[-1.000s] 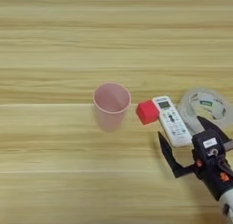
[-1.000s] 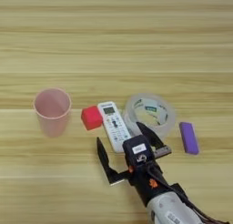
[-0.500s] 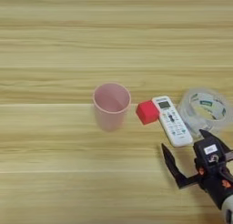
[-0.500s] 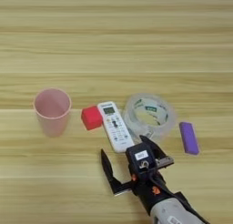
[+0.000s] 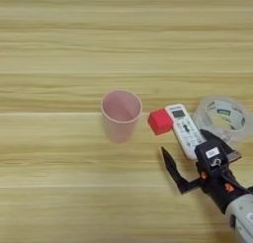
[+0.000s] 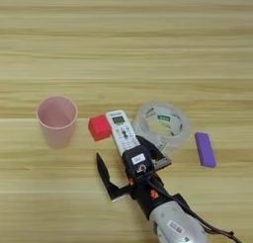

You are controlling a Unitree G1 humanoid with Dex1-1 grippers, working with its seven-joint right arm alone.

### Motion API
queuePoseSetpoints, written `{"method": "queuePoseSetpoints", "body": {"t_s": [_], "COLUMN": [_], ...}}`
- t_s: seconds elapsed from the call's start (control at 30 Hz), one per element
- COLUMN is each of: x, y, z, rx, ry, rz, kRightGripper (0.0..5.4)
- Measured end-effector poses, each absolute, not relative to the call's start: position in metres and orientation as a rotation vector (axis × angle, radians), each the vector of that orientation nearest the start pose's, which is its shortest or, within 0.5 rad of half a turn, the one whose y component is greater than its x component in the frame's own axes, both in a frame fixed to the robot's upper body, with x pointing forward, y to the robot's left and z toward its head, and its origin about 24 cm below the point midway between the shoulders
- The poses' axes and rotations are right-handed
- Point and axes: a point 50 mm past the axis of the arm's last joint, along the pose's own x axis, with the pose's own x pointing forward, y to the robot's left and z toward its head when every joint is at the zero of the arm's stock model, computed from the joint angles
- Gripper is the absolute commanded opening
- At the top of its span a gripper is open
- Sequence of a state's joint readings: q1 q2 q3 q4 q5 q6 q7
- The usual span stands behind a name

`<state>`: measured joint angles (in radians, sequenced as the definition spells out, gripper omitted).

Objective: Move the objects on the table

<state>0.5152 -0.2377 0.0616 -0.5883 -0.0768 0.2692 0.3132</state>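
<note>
A small red cube [image 5: 159, 121] lies on the wooden table [image 5: 59, 49], touching the left side of a slim white remote control [image 5: 183, 129] that runs toward me. A wide roll of clear tape [image 6: 162, 124] lies flat just right of the remote. My right gripper [image 6: 124, 155] comes in from the bottom edge and stands open and empty. Its left finger [image 6: 104, 175] is over bare wood left of the remote. The right finger [image 6: 150, 147] reaches between the remote and the tape. The gripper's body hides the remote's near end.
An upright pink cup [image 5: 121, 114] stands left of the cube. A small purple block [image 6: 204, 149] lies right of the tape roll. Bare wood spreads across the far half and the near left.
The gripper drew back toward the near edge, then came forward again, ending slightly further left. Cube, remote, tape and cup have not moved.
</note>
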Motion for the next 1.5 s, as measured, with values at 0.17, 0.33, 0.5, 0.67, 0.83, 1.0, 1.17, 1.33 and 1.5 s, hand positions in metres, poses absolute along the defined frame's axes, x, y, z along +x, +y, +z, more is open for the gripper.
{"method": "queuePoseSetpoints", "body": {"t_s": [0.17,0.33,0.5,0.67,0.83,1.0,1.17,1.33,1.5], "x": [0.158,0.165,0.172,0.177,0.18,0.185,0.189,0.194,0.197], "y": [-0.167,-0.162,-0.161,-0.158,-0.158,-0.157,-0.156,-0.156,-0.156], "z": [0.046,0.045,0.042,0.039,0.036,0.036,0.035,0.034,0.033], "rx": [-0.247,-0.255,-0.264,-0.271,-0.281,-0.283,-0.282,-0.285,-0.286], "ry": [0.237,0.213,0.213,0.203,0.214,0.207,0.207,0.205,0.209], "rz": [0.314,0.335,0.344,0.358,0.363,0.366,0.37,0.373,0.374], "kRightGripper": [5.39,5.39,5.39,5.39,5.39,5.39,5.39,5.39,5.39]}}
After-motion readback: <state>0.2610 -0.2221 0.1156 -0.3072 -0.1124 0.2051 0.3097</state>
